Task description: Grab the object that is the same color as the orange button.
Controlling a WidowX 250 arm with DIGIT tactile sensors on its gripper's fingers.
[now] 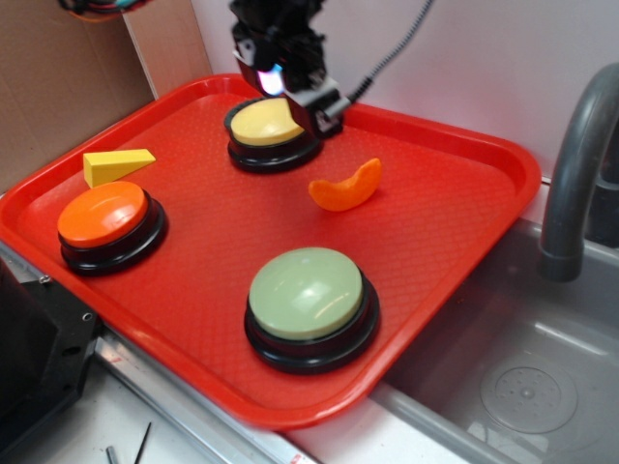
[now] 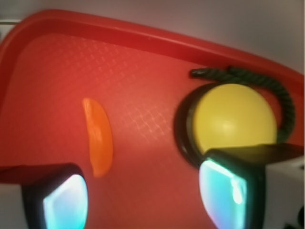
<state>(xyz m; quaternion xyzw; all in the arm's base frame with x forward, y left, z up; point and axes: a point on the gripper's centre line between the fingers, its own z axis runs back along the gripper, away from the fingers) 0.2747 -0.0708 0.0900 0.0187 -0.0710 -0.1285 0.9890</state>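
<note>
In the exterior view the orange crescent piece [image 1: 346,187] lay on the textured red tray [image 1: 455,232], between the yellow-topped button [image 1: 268,123] and the green-topped button [image 1: 308,293], well apart from the orange button [image 1: 104,215]. In the wrist view the gripper [image 2: 145,200] stood open and empty, the crescent just beside its left-hand fingertip [image 2: 64,200]. It looked light, stiff and smooth, so pinching across its thick middle seemed safest.

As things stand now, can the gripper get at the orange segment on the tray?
Probably yes. The orange segment lies alone on bare tray, touching nothing. The gripper hangs above the yellow button beside it, jaws open, and nothing stands between them. A short move sideways and down should do.
</note>
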